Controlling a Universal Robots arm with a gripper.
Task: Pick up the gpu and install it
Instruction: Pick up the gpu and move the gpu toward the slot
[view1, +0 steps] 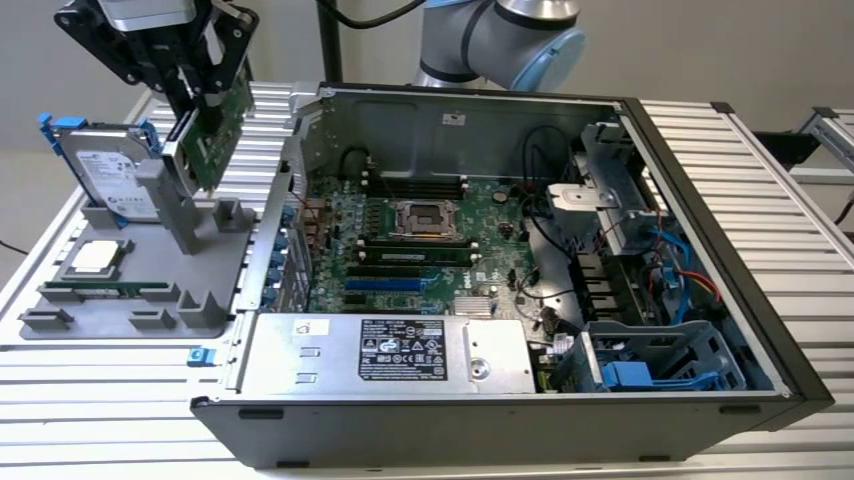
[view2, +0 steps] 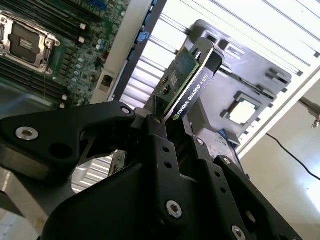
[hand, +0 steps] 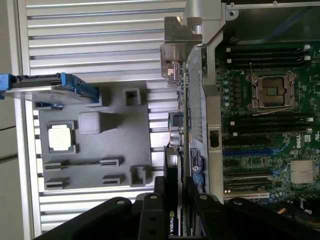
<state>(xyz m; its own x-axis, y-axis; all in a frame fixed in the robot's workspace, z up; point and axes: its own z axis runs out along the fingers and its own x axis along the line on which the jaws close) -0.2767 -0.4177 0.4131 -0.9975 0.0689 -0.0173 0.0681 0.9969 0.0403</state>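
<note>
Green board and black shroud mark the gpu, and you can see it pinched edge-on between the fingers of the gripper, hanging upright in the air above the grey holder tray at the exterior view's left. By my reading, the pick-up half of your job is done: the card's lower edge sits just above the tray's posts and does not appear to rest on them. The install half is not yet done. The card is well apart from the motherboard inside the open computer case, and the blue expansion slots there carry nothing. In the second wrist view the gpu stands out from the black fingers with the tray below it, and in the first wrist view its silver end bracket points away from the gripper, beside the case wall. Left in the tray are a hard drive in a blue frame, standing on edge, and a square processor chip lying flat. Both tray and case sit on a counter of ribbed aluminium slats, the case lying on its side with its panel off. Behind it all is a plain pale wall, with the arm's base rising beyond the case.
</note>
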